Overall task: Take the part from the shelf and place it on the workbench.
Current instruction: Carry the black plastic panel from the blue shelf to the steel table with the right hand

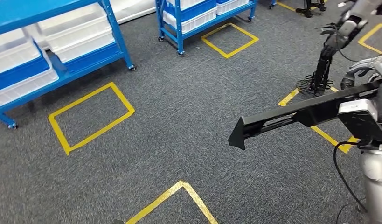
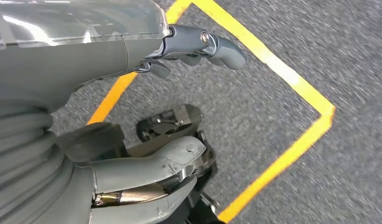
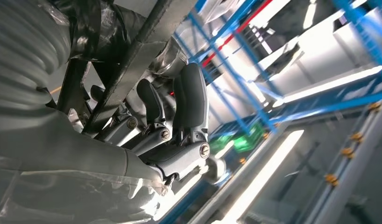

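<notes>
Grey speckled carpet (image 1: 189, 126) covers the floor in the head view, marked with yellow tape rectangles (image 1: 91, 116). A blue wheeled shelf rack (image 1: 63, 60) holding white bins (image 1: 72, 37) stands at the upper left, and a second blue rack (image 1: 198, 18) stands further back, near the top middle. At the right, the long black part (image 1: 296, 114) is carried above the floor, its pointed end reaching toward the middle of the picture and its other end at the robot's right hand (image 1: 371, 70), whose grey fingers curl over the top edge of the part. Behind it another dark robot arm on a stand (image 1: 326, 56) rises from the floor.

From the left wrist view, the left hand (image 2: 179, 93) hangs over the same grey carpet beside a corner of yellow tape (image 2: 291, 93). Its thumb and fingers are apart and nothing lies between them.

From the right wrist view, which is turned, the right hand (image 3: 175, 126) is seen close up: dark fingers (image 3: 189, 98) wrap around a black bar of the part (image 3: 133, 60) that runs diagonally across the hand. Beyond it are blue shelf frames (image 3: 291, 88), bright ceiling lights and white panels, and a small green object (image 3: 247, 140) too blurred to name.
</notes>
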